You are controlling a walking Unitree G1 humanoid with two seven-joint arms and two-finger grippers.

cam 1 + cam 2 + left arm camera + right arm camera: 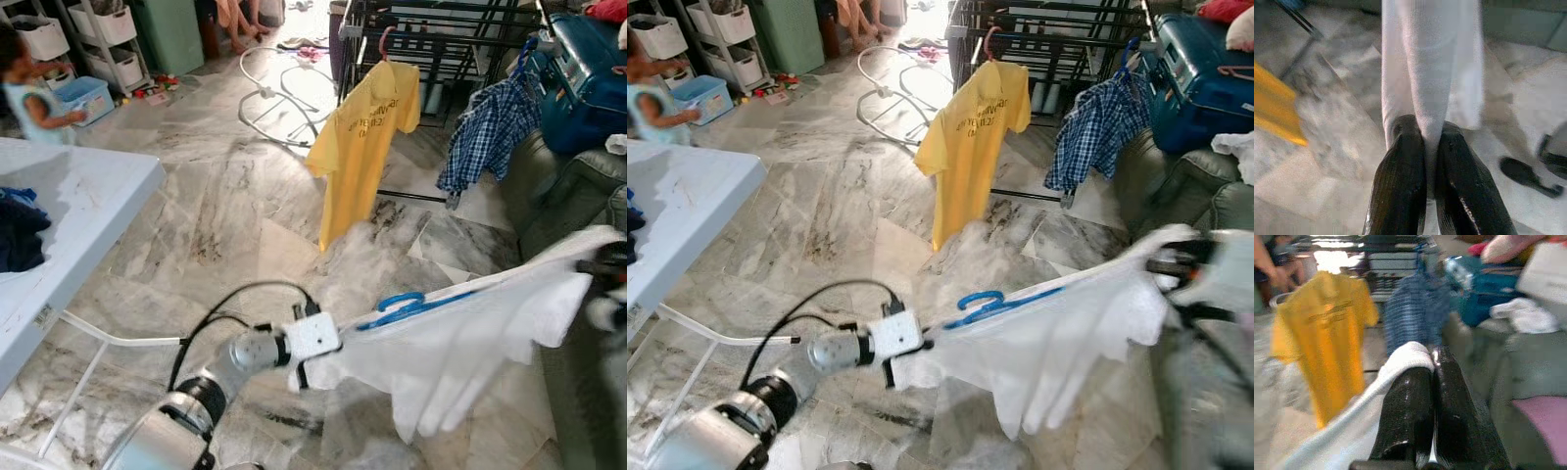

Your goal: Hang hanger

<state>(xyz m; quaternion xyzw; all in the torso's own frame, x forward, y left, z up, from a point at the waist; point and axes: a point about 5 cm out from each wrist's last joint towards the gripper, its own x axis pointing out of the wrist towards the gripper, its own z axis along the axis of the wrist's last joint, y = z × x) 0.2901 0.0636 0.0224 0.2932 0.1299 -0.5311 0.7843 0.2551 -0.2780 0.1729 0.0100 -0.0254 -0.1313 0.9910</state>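
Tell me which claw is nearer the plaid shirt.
Right. The right claw pinches the white shirt just below and in front of the plaid shirt. The left claw grips the white shirt's other end, farther back toward the robot.

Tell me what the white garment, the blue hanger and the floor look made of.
White garment: soft matte fabric, probably cotton knit; it sags and folds between the left gripper and right gripper. Blue hanger: likely plastic, with a smooth, evenly coloured hook. Floor: polished marble or marble-look tile, with grey veins, straight joints and window glare.
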